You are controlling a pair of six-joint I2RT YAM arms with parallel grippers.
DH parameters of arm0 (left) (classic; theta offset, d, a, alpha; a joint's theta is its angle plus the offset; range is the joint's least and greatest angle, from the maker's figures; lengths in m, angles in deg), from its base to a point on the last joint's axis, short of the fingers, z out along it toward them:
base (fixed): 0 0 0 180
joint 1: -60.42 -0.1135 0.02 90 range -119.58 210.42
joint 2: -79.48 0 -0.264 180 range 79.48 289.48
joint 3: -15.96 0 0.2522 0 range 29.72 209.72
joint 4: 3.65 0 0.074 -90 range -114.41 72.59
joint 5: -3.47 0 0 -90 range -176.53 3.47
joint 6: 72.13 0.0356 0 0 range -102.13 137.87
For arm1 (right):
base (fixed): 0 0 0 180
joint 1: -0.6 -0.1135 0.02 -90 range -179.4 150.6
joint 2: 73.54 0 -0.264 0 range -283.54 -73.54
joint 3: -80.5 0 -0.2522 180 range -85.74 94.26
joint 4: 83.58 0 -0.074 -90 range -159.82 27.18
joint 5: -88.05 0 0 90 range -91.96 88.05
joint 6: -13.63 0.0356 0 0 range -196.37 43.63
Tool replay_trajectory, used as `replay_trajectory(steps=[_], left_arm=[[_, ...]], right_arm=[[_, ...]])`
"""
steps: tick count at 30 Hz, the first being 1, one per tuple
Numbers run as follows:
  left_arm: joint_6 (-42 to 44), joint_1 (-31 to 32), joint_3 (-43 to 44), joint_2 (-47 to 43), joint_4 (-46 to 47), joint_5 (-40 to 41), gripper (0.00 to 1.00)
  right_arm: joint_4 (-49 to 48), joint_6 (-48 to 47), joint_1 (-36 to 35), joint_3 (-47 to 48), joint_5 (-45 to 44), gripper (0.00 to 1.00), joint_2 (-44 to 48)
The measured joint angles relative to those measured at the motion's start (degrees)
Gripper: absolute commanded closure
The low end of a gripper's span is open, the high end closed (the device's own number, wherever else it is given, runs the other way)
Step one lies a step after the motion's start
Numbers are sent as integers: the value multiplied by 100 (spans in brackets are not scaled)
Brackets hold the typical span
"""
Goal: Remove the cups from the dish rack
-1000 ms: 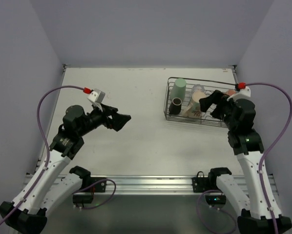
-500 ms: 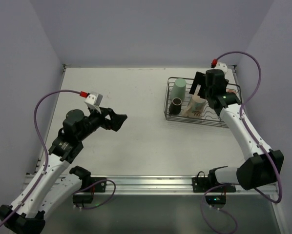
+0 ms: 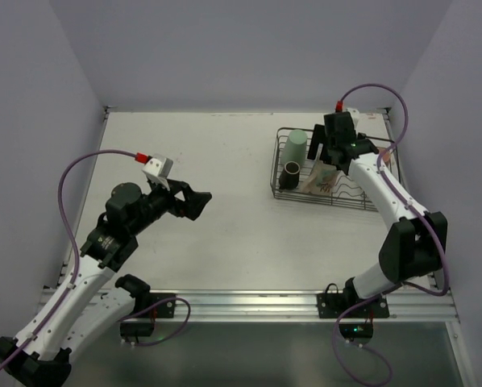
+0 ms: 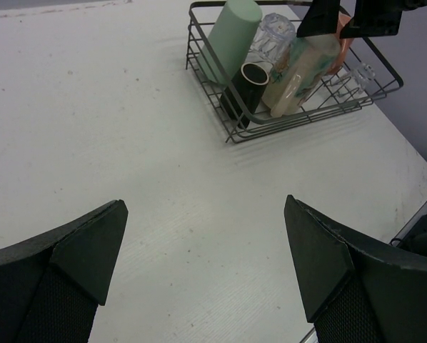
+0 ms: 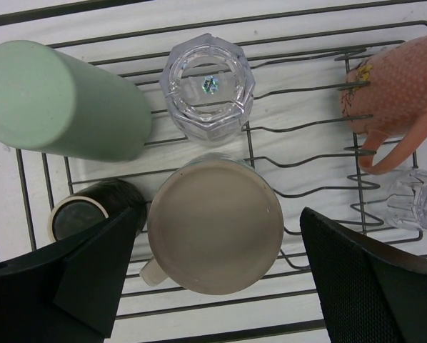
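The dark wire dish rack [image 3: 322, 201] stands at the right rear of the table. It holds a mint green cup [image 3: 296, 147], a short dark brown cup [image 3: 292, 173] and a cream-beige cup [image 3: 323, 179], upside down with a small handle. In the right wrist view the cream cup's base [image 5: 215, 225] lies below my open right gripper [image 5: 219, 214], between mint [image 5: 63, 100], brown [image 5: 92, 207] and a salmon-pink handled cup [image 5: 399, 86]. The right gripper [image 3: 326, 149] hovers over the rack. My left gripper [image 3: 199, 200] is open and empty over bare table, far left of the rack [image 4: 299, 127].
A clear faceted glass [image 5: 208, 86] stands upside down behind the cream cup. A smaller clear glass [image 5: 417, 200] lies at the rack's right end. Upright wire tines [image 5: 299, 193] run across the rack floor. Walls close the table at the back and sides.
My right arm has swung from the rack's right side to reach over it from the front right, and its gripper now points down at the cups. The left arm has barely shifted.
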Motion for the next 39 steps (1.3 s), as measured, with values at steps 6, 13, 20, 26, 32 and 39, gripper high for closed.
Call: replay_trajectory(steps=[6,13,20,26,32,39], left_arm=[[2,0,0,7,-2,2,0],[0,0,0,9,-2,13,0],[0,0,0,35,-2,13,0],[0,0,0,44,-2,13,0],[-2,0,0,79,0,9,0],[-107,0,0,341,52,-249,3]], right_arm=[[-2,20,0,0,76,1,-79],[-11,24,0,0,173,1,-402],[-22,15,0,0,164,16,-509],[-28,17,-9,0,81,50,-498],[0,-35,-39,-33,37,58,-361],[-50,-111,-39,-61,109,61,605]])
